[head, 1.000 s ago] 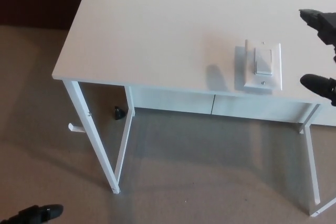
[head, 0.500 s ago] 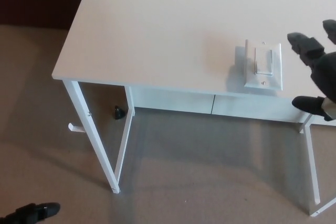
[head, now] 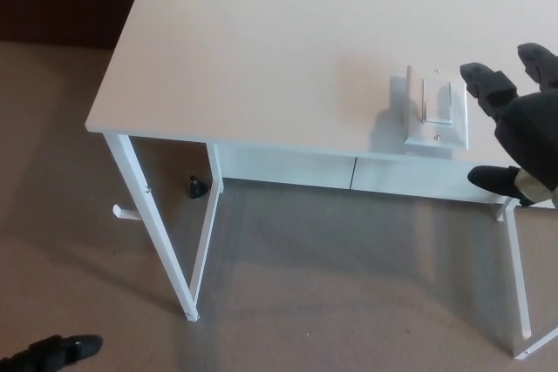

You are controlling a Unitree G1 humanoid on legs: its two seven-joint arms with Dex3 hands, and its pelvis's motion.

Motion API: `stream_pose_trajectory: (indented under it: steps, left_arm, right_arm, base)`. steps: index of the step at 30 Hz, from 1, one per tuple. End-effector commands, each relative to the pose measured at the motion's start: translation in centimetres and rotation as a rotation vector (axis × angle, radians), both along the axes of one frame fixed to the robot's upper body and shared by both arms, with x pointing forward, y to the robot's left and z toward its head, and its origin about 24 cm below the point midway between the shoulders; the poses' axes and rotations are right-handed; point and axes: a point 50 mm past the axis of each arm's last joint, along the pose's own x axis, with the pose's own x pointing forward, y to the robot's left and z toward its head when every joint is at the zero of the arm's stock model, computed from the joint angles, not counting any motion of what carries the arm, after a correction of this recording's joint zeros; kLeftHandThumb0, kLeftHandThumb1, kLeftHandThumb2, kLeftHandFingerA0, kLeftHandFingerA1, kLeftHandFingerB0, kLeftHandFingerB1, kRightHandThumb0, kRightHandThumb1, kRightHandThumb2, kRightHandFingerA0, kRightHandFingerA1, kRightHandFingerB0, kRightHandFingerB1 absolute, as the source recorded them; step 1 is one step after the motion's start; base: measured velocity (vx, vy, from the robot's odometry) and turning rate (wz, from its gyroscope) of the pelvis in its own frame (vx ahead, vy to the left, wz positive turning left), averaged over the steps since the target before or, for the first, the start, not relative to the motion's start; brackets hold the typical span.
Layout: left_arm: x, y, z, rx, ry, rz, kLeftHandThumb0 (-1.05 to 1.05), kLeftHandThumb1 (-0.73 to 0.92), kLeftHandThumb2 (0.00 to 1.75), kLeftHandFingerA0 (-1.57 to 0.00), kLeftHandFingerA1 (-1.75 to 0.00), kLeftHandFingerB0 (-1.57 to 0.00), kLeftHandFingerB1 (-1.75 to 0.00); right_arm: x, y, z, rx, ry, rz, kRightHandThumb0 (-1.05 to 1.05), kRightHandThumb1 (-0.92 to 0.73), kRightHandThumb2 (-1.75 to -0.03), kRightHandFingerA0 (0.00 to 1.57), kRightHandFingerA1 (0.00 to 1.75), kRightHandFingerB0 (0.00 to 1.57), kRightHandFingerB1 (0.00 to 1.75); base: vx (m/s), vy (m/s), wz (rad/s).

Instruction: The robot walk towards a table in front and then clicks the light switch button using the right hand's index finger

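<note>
Near the desk's (head: 261, 50) front edge at four o'clock, we see the light switch (head: 437, 109) lying flat (white on white). Our right robot hand (head: 518, 124) hovers at its three o'clock, fingers spread, holding nothing.

- White table (head: 261, 58) fills the upper frame, top smooth and bare across its wide left stretch.
- Light switch plate (head: 437, 108) lies flat near the front edge, its right side just beside the right hand's (head: 521, 119) black fingertips (head: 478, 76).
- Thin white legs (head: 157, 233) stand on beige carpet (head: 331, 294).
- Small black object (head: 199, 186) sits on the carpet under the table, well left of the fingers.
</note>
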Motion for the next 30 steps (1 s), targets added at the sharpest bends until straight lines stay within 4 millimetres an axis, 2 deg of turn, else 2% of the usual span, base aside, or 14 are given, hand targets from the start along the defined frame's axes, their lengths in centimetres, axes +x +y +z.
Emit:
stream_pose_trajectory:
  steps: [1,6,16,22,30]
  left_arm:
    - [0.0,0.5,0.3,0.037,0.001,-0.012,-0.21,0.61,0.58,-0.44,-0.41,-0.39,-0.39]
    - [-0.1,0.4,0.3,0.030,-0.002,-0.015,-0.20,0.61,0.58,-0.44,-0.42,-0.39,-0.39]
    - [0.1,0.5,0.4,0.050,-0.010,-0.037,-0.21,0.61,0.58,-0.45,-0.41,-0.40,-0.39]
    - [0.5,0.4,0.5,0.040,-0.016,-0.044,-0.21,0.61,0.58,-0.43,-0.41,-0.40,-0.39]
    - [0.8,0.4,0.5,0.033,-0.021,-0.041,-0.20,0.61,0.58,-0.46,-0.42,-0.39,-0.39]
  right_arm:
    - [0.2,0.0,-0.1,-0.002,0.020,-0.025,-0.86,-0.64,-0.94,0.00,0.04,0.04,0.12]
    - [0.5,0.2,-0.6,0.007,0.033,-0.025,-0.83,-0.62,-0.92,0.00,0.06,0.05,0.16]
    - [1.1,0.2,-1.4,0.020,0.076,-0.043,-0.88,-0.64,-0.92,0.00,0.00,0.07,0.12]
    - [1.3,0.0,-1.6,0.014,0.081,-0.053,-0.84,-0.62,-0.92,0.00,0.04,0.06,0.16]
    - [1.4,0.4,-1.8,0.007,0.082,-0.037,-0.85,-0.63,-0.92,0.00,0.01,0.03,0.09]
  base:
    - [0.00,0.000,0.00]
    - [0.00,0.000,0.00]
    - [0.00,0.000,0.00]
    - [0.00,0.000,0.00]
    - [0.00,0.000,0.00]
